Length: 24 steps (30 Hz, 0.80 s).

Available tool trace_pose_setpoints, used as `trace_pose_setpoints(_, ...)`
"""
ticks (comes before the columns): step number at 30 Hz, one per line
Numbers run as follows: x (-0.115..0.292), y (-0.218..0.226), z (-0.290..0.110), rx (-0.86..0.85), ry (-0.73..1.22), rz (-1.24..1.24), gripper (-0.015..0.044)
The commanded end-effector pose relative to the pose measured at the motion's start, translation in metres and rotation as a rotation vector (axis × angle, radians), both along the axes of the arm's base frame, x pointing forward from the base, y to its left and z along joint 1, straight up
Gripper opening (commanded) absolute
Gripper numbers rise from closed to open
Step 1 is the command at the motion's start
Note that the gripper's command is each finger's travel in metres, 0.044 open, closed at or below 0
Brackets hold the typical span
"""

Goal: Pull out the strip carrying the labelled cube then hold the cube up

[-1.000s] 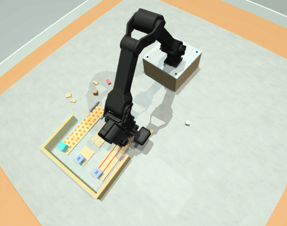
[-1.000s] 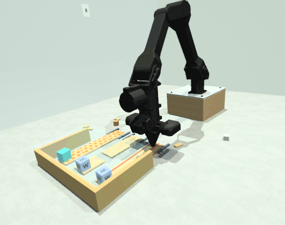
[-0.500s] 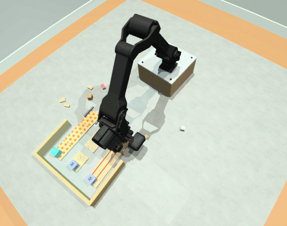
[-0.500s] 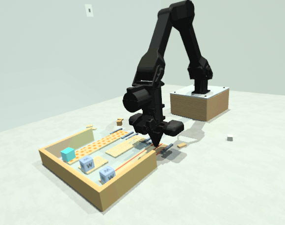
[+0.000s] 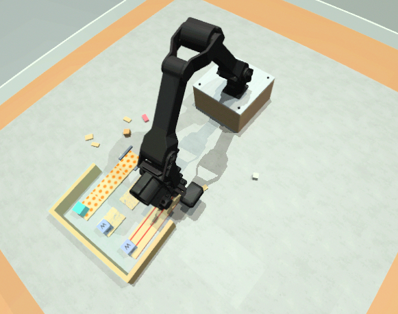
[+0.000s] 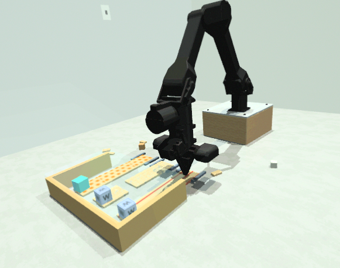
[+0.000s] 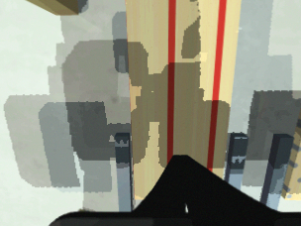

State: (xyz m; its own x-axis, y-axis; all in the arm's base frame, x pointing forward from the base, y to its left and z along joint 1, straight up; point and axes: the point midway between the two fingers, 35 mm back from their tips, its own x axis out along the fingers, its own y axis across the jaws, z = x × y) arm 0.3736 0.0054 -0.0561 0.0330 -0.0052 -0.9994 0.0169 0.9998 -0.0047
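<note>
A pale strip with two red lines [image 5: 145, 229] [image 6: 164, 185] [image 7: 195, 74] lies in one piece along the right side of the open wooden tray [image 5: 89, 244] [image 6: 149, 210]. A cube marked W [image 5: 127, 247] [image 6: 127, 208] sits on its far end. A second W cube [image 5: 104, 226] [image 6: 103, 195] sits on a short strip piece, with a gap to another piece [image 5: 129, 199] [image 6: 146, 175]. A cyan cube [image 5: 80, 209] [image 6: 80, 184] sits on the orange-dotted strip [image 5: 113, 183] [image 6: 123, 169]. My gripper [image 5: 164, 205] [image 6: 185, 172] [image 7: 179, 162] is shut, its tip down on the near end of the red-lined strip.
Grey bars [image 7: 122, 164] [image 7: 237, 159] lie at the strips' near ends by the tray's open side. The arm's wooden pedestal [image 5: 234, 99] [image 6: 237, 123] stands behind. Small loose blocks lie around: tan [image 5: 127, 131], pink [image 5: 145, 117], white [image 5: 255, 176] [image 6: 273, 164].
</note>
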Motion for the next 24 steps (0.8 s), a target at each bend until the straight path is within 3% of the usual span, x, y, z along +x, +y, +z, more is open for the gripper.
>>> trace_pose_setpoints(1, 0.001, 0.001, -0.004, 0.004, 0.003, -0.004, 0.0000)
trace_pose_setpoints(24, -0.030, 0.001, -0.007, 0.004, 0.006, -0.004, 0.0000)
